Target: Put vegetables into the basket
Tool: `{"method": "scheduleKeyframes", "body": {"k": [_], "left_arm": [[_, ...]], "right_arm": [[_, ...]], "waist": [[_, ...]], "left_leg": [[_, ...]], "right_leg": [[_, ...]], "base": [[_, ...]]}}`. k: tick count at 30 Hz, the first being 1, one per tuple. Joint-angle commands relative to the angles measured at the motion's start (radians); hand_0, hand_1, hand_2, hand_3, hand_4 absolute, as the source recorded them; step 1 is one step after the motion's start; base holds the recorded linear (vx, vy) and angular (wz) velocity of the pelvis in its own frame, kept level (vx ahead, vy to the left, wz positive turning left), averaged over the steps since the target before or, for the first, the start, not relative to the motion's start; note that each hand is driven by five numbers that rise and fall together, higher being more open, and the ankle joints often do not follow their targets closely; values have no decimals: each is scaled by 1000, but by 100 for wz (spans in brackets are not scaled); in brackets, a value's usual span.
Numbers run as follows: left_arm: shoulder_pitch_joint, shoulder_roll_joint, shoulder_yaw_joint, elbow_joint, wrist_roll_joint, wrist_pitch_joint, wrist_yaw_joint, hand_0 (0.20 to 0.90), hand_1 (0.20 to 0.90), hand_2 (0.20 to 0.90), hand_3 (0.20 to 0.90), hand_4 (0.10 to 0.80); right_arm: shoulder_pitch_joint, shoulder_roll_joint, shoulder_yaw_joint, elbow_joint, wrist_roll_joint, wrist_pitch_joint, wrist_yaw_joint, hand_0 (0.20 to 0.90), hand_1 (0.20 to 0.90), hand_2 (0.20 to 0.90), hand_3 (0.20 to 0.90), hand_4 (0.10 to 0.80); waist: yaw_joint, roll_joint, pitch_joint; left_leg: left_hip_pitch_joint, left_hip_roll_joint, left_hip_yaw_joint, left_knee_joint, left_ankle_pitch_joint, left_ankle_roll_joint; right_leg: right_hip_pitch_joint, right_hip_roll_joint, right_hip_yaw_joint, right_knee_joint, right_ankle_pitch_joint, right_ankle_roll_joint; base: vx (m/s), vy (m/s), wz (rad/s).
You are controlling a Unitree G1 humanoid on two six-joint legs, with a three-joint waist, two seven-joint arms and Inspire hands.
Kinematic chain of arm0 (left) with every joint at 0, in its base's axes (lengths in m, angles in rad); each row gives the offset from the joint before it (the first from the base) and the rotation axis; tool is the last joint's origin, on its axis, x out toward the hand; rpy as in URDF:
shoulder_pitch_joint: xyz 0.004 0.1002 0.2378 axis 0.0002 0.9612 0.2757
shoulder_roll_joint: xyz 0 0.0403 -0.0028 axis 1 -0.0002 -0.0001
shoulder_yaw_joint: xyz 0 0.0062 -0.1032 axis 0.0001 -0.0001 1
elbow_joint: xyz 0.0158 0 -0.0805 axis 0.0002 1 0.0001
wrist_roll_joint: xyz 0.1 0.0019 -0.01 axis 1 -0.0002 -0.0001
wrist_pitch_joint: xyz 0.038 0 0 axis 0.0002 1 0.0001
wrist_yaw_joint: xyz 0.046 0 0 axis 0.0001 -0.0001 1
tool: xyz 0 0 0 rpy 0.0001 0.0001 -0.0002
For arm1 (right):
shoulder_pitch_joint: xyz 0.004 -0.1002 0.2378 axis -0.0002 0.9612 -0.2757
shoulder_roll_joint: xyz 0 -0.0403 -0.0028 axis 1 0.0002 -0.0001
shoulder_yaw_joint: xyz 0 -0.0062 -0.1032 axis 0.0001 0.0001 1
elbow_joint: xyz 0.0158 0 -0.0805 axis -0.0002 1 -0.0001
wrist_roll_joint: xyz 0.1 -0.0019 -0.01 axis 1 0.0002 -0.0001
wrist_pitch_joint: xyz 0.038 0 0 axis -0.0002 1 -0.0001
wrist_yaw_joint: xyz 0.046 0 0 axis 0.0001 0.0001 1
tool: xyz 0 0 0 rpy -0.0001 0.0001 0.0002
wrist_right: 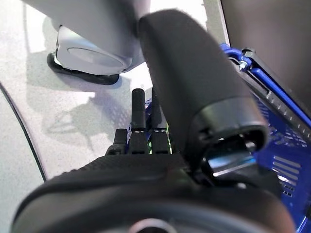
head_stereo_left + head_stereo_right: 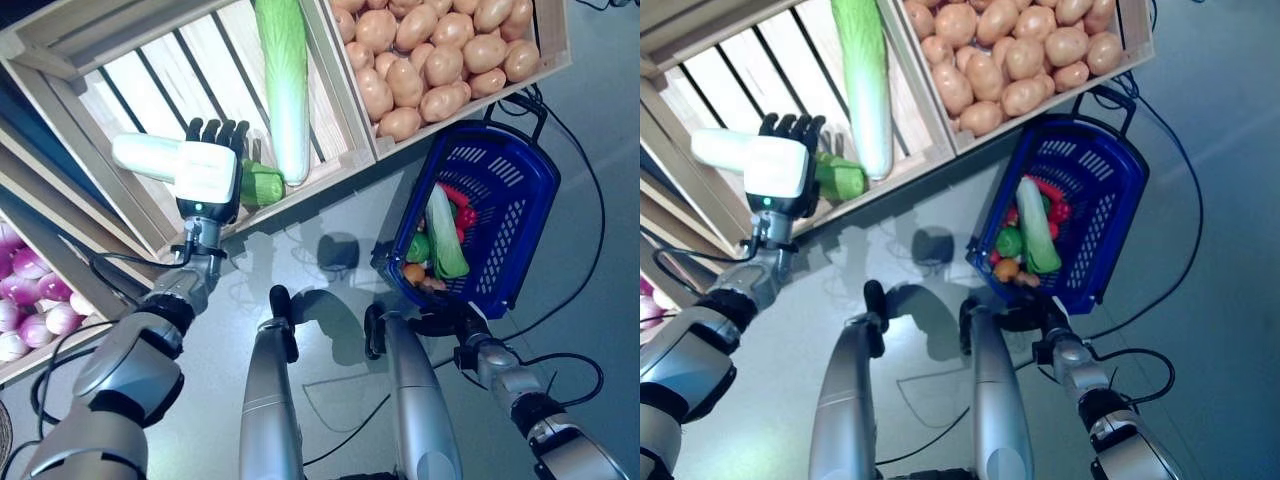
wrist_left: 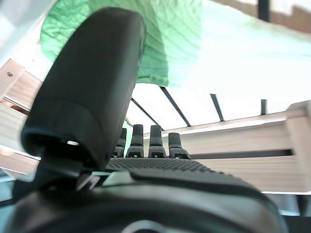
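Note:
A long napa cabbage [image 2: 283, 90] lies in the slatted wooden crate [image 2: 160, 80]. A second cabbage [image 2: 262, 185] lies crosswise near the crate's front edge, white stem to the left, green leaves to the right. My left hand [image 2: 208, 170] rests over its middle with straight fingers [image 3: 146, 143], and green leaf shows past the thumb [image 3: 92, 87]. The blue basket [image 2: 520, 190] stands on the floor holding a cabbage [image 2: 441, 230], a red pepper [image 2: 463, 212], a green pepper [image 2: 418, 248] and something orange. My right hand [image 2: 447, 323] is open at the basket's near rim.
A crate of potatoes [image 2: 430, 55] stands behind the basket. A bin of purple onions [image 2: 25, 290] shows at the left edge. Grey floor lies between the crates and the basket.

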Motion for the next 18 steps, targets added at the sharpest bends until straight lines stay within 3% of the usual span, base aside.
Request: {"method": "scheduleKeyframes", "body": {"k": [1,11,18], "left_arm": [[-120,90,47,-9,-26,47,53,900,900,900,900,800],[-123,94,11,37,34,49,24,900,900,900,900,800],[-81,92,-13,29,-76,5,-152,900,900,900,900,800]], "right_arm": [[103,-78,-33,-52,7,-16,-77,900,900,900,900,800],[94,-80,-45,-97,30,-14,-112,900,900,900,900,800],[89,-86,-40,-108,19,-14,-112,900,900,900,900,800]], "waist": [[-16,2,-1],[-17,-12,0],[-16,0,0]], "left_leg": [[25,0,-14,165,-238,12],[-27,-4,-20,190,-241,11],[-32,-9,-11,166,-234,5]], "right_leg": [[19,-4,65,-106,138,38],[-32,-1,62,-86,143,34],[-42,-4,63,-110,155,43]], "base": [[0,0,0],[-24,-4,2],[-12,12,0]]}}
